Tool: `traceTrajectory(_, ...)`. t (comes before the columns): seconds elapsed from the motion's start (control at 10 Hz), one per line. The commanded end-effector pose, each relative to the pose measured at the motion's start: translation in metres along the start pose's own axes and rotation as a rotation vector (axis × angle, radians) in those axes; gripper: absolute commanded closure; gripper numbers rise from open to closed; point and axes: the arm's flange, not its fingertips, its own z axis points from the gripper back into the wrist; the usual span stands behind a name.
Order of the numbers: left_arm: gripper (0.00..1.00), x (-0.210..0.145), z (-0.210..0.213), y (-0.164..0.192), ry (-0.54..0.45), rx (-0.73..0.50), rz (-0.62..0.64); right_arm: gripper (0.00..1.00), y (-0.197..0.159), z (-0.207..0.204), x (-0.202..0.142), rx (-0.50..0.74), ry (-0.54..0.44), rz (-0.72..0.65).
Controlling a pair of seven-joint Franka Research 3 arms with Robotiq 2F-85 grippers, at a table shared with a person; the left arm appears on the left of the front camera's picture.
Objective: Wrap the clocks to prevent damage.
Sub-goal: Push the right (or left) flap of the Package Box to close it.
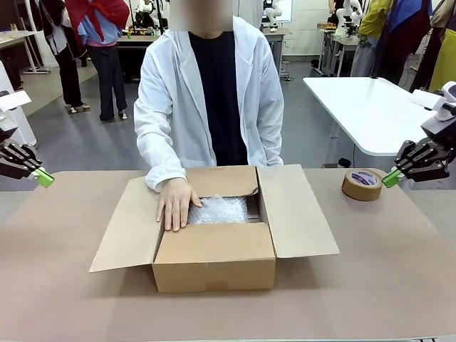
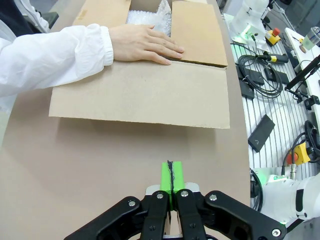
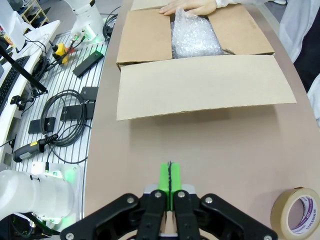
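The left tool (image 1: 43,177) has its green pads pressed together with nothing between them. It hangs over bare table (image 1: 356,285) at the robot's left edge, well apart from the cardboard box (image 1: 214,263). The right tool (image 1: 390,178) is likewise pinched together and empty, at the right edge. In the front view its tip is just beside a roll of brown tape (image 1: 363,184) lying flat on the table.

The box stands in the middle between the two tools, with its side flaps spread out. The clocks (image 1: 217,210) lie inside it as a lumpy bundle of clear bubble wrap. A person's hand (image 1: 176,203) rests flat on the box's left rim, just beside the bundle.
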Motion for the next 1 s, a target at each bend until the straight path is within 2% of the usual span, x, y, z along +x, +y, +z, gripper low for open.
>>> traceTrajectory(0.0, 1.00, 0.000, 0.000, -0.002, -0.024, 0.001, -0.003, 0.99, 0.000, 0.000, -0.001, 0.004, -0.018, 0.009)
traceTrajectory(0.3, 1.00, 0.000, 0.000, -0.002, -0.024, 0.001, -0.003, 0.99, 0.000, 0.000, 0.000, 0.000, 0.000, 0.000)
traceTrajectory(0.4, 1.00, 0.000, 0.000, -0.002, -0.024, 0.001, -0.003, 0.99, -0.014, -0.008, -0.009, -0.042, -0.033, -0.008)
traceTrajectory(0.5, 1.00, 0.000, 0.000, -0.002, -0.024, 0.001, -0.003, 0.99, -0.031, -0.020, -0.021, -0.126, -0.070, -0.061)
traceTrajectory(0.7, 1.00, 0.000, 0.000, -0.002, -0.024, 0.001, -0.003, 0.99, -0.051, -0.052, -0.044, -0.145, -0.083, -0.071)
traceTrajectory(0.9, 1.00, 0.000, 0.000, -0.002, -0.024, 0.001, -0.003, 0.99, -0.062, -0.078, -0.050, -0.143, -0.075, -0.038)
